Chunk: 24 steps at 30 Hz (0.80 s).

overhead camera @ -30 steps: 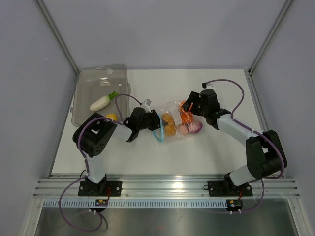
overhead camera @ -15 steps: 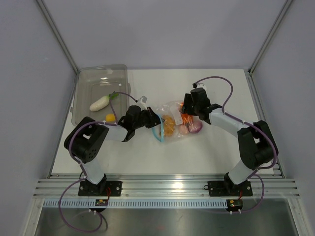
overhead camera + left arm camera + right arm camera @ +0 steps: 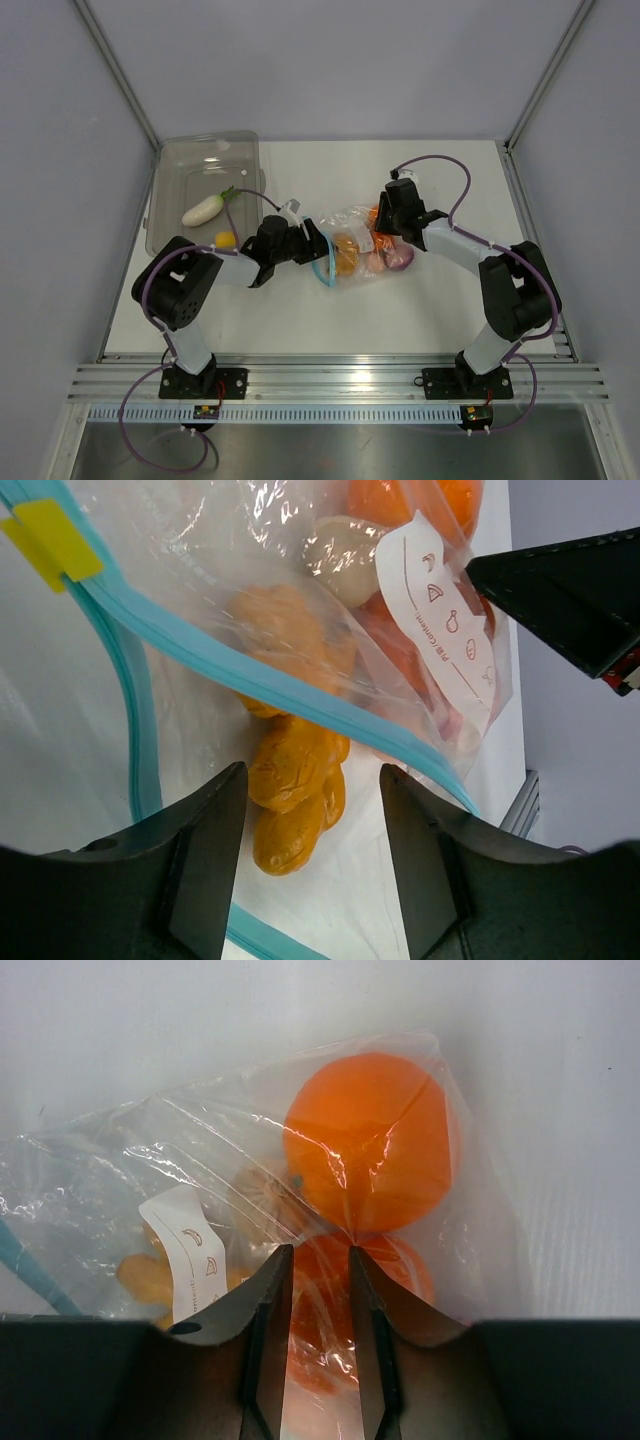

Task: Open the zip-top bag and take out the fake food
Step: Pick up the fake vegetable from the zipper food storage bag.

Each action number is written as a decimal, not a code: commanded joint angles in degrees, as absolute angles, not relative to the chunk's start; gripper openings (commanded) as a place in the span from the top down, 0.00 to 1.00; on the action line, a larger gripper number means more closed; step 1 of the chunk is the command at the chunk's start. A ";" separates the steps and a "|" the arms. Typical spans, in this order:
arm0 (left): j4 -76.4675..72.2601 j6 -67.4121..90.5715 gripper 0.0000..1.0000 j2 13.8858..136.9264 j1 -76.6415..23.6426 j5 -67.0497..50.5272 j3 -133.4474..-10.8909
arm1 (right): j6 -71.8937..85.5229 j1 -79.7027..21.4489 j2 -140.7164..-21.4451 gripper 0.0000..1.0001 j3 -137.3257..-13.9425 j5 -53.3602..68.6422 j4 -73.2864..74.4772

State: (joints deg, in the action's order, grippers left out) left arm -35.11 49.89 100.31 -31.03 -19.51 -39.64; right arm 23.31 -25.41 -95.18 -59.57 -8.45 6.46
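Observation:
The zip-top bag lies at mid-table, its light blue zip strip open toward my left gripper. That gripper is open at the bag's mouth, its jaws on either side of a yellow-orange fake food piece without touching it. My right gripper is at the bag's far end. In the right wrist view it is nearly shut, pinching the bag's plastic over an orange piece. A purple onion and a pinkish egg are in the bag.
A smoky-grey tray stands at the back left with a white radish and a yellow piece in it. A white label is on the bag. Frame posts rise at the table's back corners.
My left gripper has stayed at the bag's mouth. My right gripper has moved down at the bag's far end, and the bag has barely moved.

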 commanded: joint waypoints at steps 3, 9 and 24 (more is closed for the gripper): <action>-36.91 49.13 0.41 103.62 -30.85 -19.16 -42.62 | 23.03 -25.66 -94.75 0.64 -61.43 -7.83 5.45; -36.83 48.69 0.39 107.84 -30.94 -20.30 -45.44 | 23.29 -25.66 -95.01 0.65 -61.44 -5.63 5.36; -36.91 47.73 0.34 112.93 -32.08 -20.92 -49.83 | 23.64 -28.21 -100.46 0.67 -63.72 -2.29 5.89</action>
